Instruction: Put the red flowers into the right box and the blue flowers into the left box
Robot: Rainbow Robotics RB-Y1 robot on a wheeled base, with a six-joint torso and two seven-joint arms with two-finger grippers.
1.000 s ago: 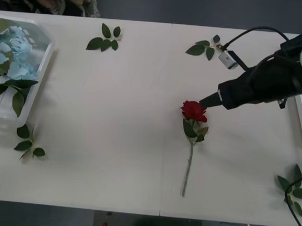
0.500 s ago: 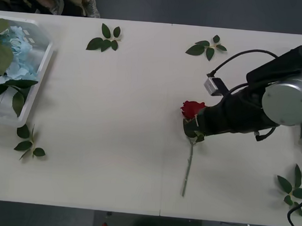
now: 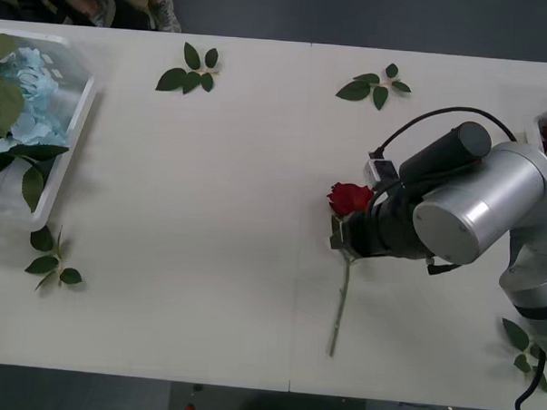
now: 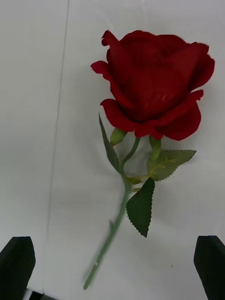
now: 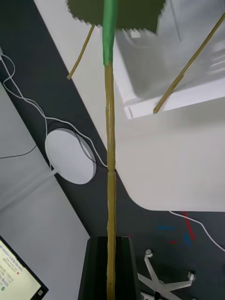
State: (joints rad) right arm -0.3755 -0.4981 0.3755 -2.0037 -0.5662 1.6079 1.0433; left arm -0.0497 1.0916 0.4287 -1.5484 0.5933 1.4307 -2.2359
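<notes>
A red rose [image 3: 350,198] lies on the white table [image 3: 210,211] beside the right gripper [image 3: 349,234], leaf sprigs [image 3: 190,69] scattered farther off.

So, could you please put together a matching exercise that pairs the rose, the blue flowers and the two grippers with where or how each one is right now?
Things:
1. red rose
2. blue flowers
3. right gripper
4. left gripper

States:
A. shut on a thin flower stem
B. in the left box
C. lying flat on the table
D. open, fingers still above the rose

Pairs: 1-C, 2-B, 3-D, 4-A
</notes>
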